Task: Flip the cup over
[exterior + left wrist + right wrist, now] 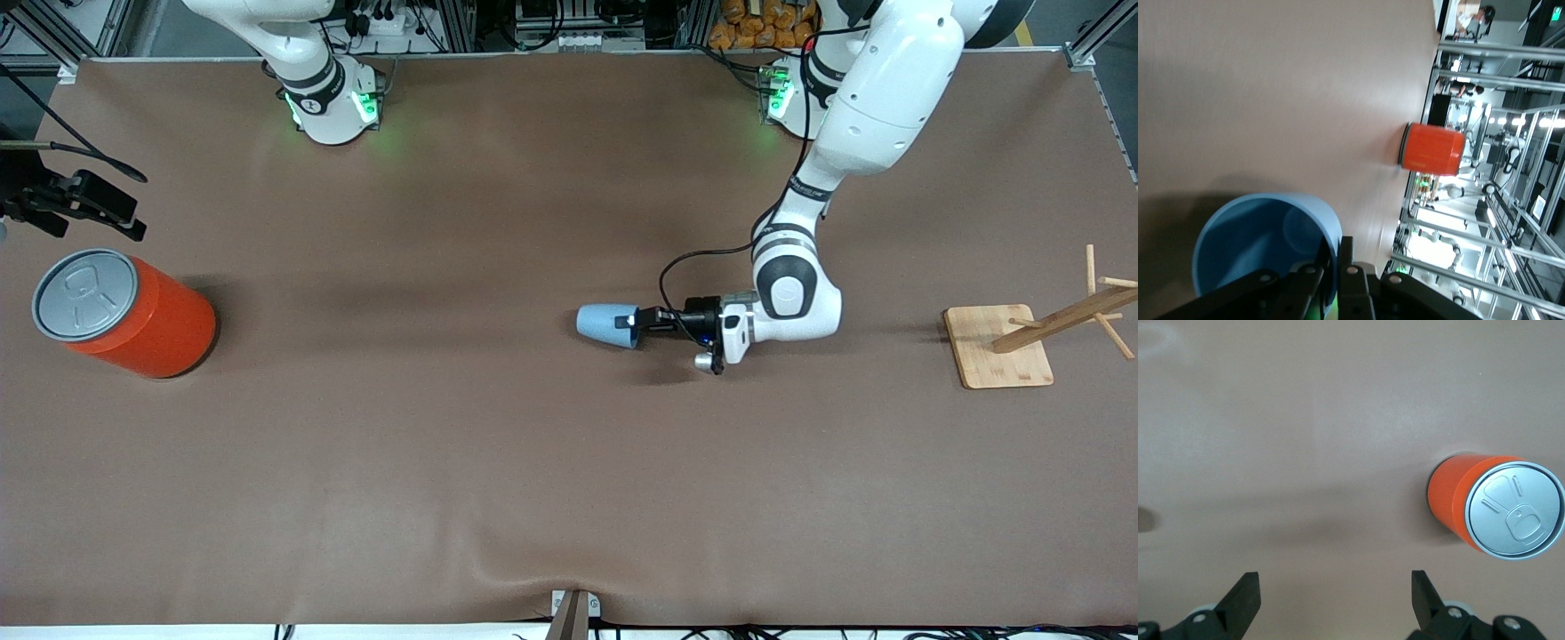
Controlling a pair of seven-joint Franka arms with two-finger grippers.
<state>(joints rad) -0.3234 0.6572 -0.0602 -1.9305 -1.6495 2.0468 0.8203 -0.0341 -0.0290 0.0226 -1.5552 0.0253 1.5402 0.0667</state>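
We see the cup (607, 324) lying on its side near the middle of the surface (498, 462). Its long axis runs along the length of the surface. The narrow closed base points toward the right arm's end, the wide open mouth toward the left arm's end. In the left wrist view we look straight into the cup's (1265, 247) mouth, pale blue inside, round bottom visible.

The left claw (633, 322) is closed on the cup's rim at the mouth end. One finger (1346, 267) sits outside the wall, and the other finger (1301, 283) is inside the mouth. The claw itself lies roughly level, in line with the cup's axis, coming in from the left arm's end. We can't tell for sure whether the cup rests on the surface or is raised a touch; its shadow sits close under it.

The right claw (1335, 590) is spread open, holding nothing, up over bare surface beside the orange can (1495, 510). In the front view it shows as a dark shape (84, 206) at the right arm's end, over the spot just farther from the camera than the can. That arm waits.

The orange can (133, 313) stands with its grey pull-tab lid up, well apart from the cup. A wooden rack (1036, 333) with pegs on a square base sits at the left arm's end, well apart from the cup too.
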